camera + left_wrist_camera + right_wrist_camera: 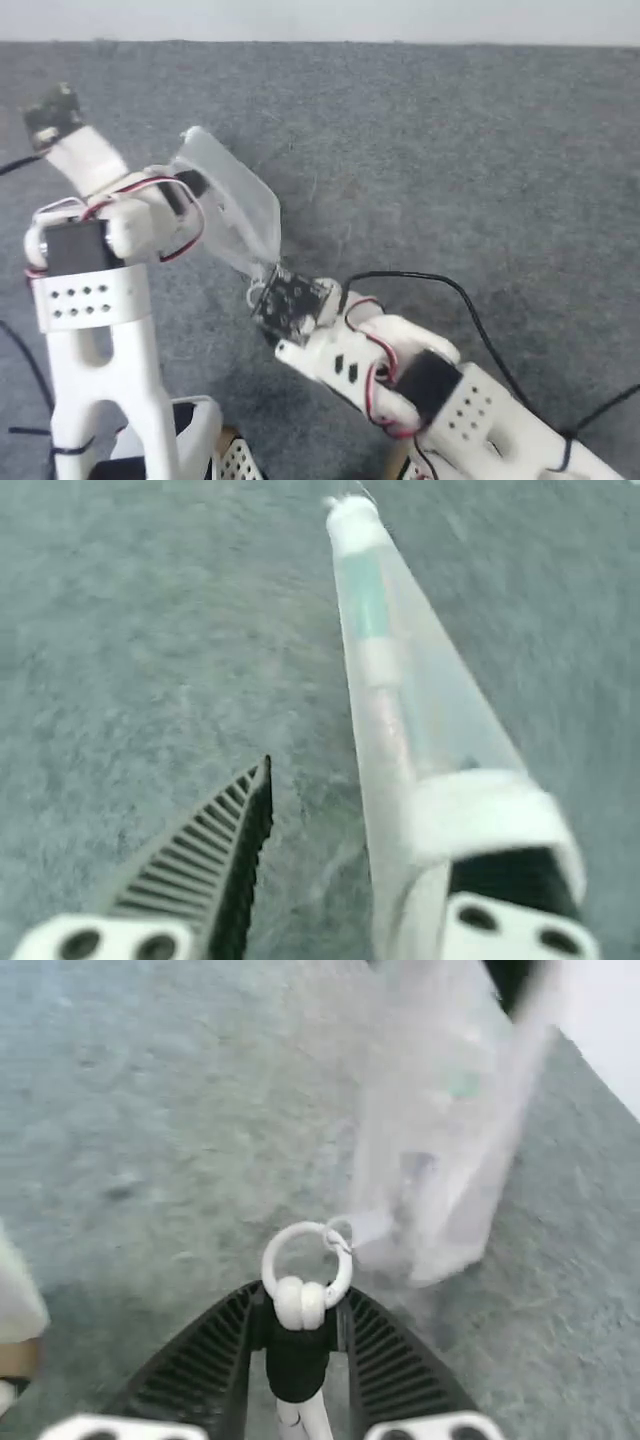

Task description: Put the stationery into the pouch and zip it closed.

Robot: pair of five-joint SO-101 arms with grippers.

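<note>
Right fingers: the ribbed black fingers (215, 1345) of the right gripper (300, 1310) are pressed together on the base of the zip ring (300, 1255), a white loop standing up out of the tips.
Zip ring: hooked by a small link to one end of the pouch (450, 1160).
Left fingers: apart. One black ribbed finger (225, 865) of the left gripper (365, 800) stands clear of the pouch, with grey surface showing in the gap. The pouch's white rim is looped around the opposite black finger.
Pouch: clear plastic, raised off the surface and slanting between the two arms. Its upper end is at the left gripper and its lower, zip end is at the right gripper.
Stationery: a pen-like stick (365, 590) with a green band lies lengthwise inside the pouch.
Arms: in the high view the left arm stands upright at the left, and the right arm stretches in low from the lower right.
Surface: a grey felt-like mat (450, 150) covers the table.
</note>
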